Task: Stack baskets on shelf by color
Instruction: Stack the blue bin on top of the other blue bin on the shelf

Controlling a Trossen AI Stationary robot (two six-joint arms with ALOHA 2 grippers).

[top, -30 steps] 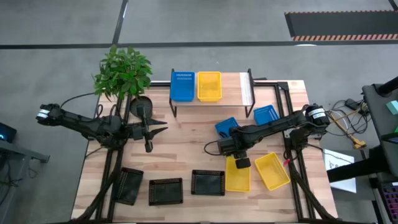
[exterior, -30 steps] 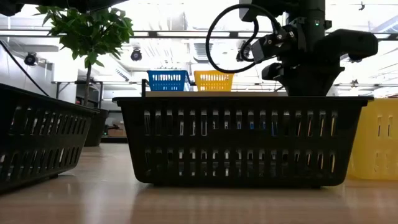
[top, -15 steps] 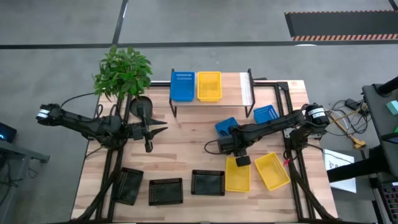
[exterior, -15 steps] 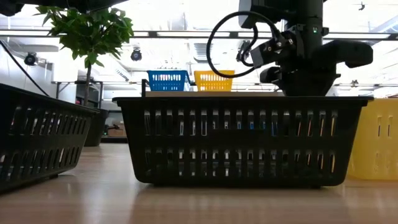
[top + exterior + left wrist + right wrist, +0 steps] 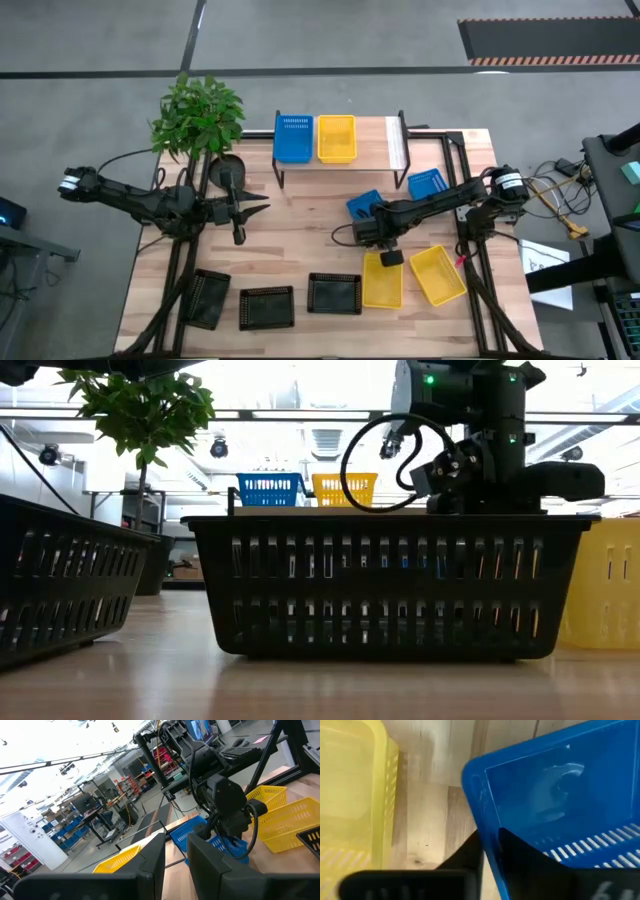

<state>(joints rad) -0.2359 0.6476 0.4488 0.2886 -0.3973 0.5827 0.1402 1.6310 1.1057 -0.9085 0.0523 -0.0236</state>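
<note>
Right wrist view shows the right end effector point(image 5: 487, 851) with its 2 fingers astride the wall of a blue basket point(image 5: 560, 785), one inside and one outside, nearly closed on the rim. From above, this blue basket point(image 5: 365, 205) lies on the table point(image 5: 290, 255) between the shelf point(image 5: 395, 140) and the yellow baskets point(image 5: 382, 280). I judge the grip must be firm before lifting, and the lift straight up, so the basket does not tilt. The left end effector point(image 5: 262, 208) waits near the plant pot point(image 5: 227, 166), slightly open and empty.
</note>
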